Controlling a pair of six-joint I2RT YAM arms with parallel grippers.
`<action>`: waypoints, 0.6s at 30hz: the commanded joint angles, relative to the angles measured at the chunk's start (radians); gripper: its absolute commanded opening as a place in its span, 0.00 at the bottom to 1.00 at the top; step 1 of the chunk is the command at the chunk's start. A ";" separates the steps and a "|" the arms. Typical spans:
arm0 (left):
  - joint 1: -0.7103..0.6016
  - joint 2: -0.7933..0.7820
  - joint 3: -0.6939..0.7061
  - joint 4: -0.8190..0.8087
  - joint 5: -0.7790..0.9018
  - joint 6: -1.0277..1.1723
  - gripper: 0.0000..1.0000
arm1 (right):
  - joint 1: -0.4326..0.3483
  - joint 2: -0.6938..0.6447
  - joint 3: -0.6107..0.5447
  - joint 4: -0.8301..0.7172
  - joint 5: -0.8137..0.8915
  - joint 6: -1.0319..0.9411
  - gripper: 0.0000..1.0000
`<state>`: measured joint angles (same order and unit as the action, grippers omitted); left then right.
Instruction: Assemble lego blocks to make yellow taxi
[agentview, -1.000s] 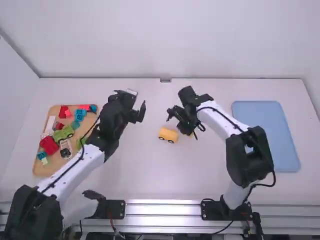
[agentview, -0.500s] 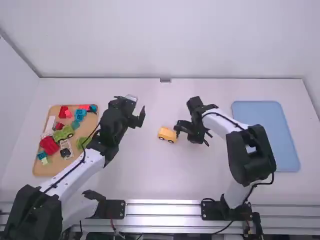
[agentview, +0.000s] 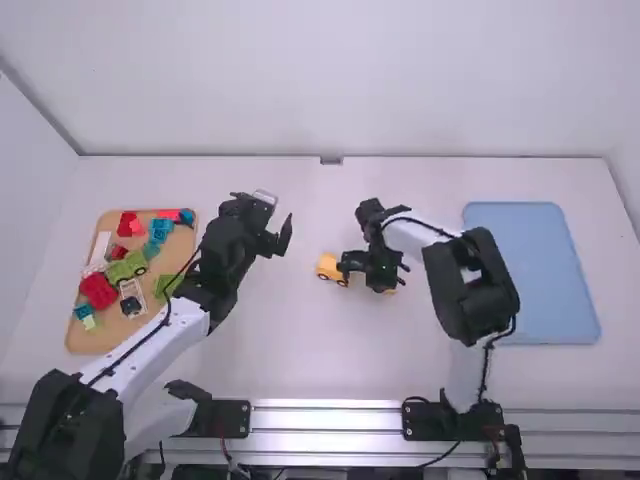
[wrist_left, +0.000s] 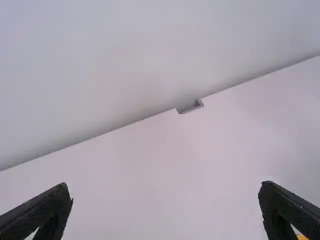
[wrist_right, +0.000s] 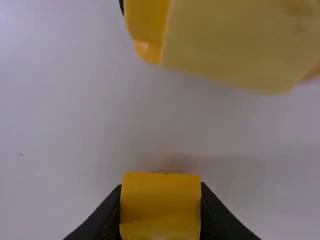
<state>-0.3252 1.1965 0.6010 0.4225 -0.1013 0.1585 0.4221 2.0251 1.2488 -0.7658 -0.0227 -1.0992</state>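
Note:
A yellow toy car with dark wheels stands on the table's middle; in the right wrist view the yellow car body is large at the top. My right gripper is just to its right, low over the table. In the right wrist view my right gripper is shut on a yellow block, apart from the car. My left gripper is up and left of the car; in the left wrist view my left gripper stands wide open with nothing between its fingers.
At the left, a wooden tray holds red, green, teal and white blocks. A blue tray lies at the right. The table's back edge meets a white wall.
The right gripper first swung right and nearer the camera, then moved left to beside the car. The left arm has shifted very slightly, its gripper staying open.

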 joint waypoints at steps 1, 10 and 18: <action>0.000 -0.015 -0.008 -0.002 0.006 0.015 0.99 | -0.002 0.018 0.032 -0.005 -0.002 0.003 0.36; 0.000 -0.015 -0.008 -0.005 0.006 0.019 0.99 | 0.006 0.017 0.059 -0.050 -0.003 0.008 0.99; -0.002 -0.015 -0.008 -0.031 -0.110 0.018 0.99 | 0.009 0.015 0.230 -0.198 -0.005 0.128 0.99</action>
<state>-0.3252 1.1965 0.6010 0.3923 -0.1486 0.1589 0.4351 2.0308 1.4105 -0.9451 -0.0216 -1.0229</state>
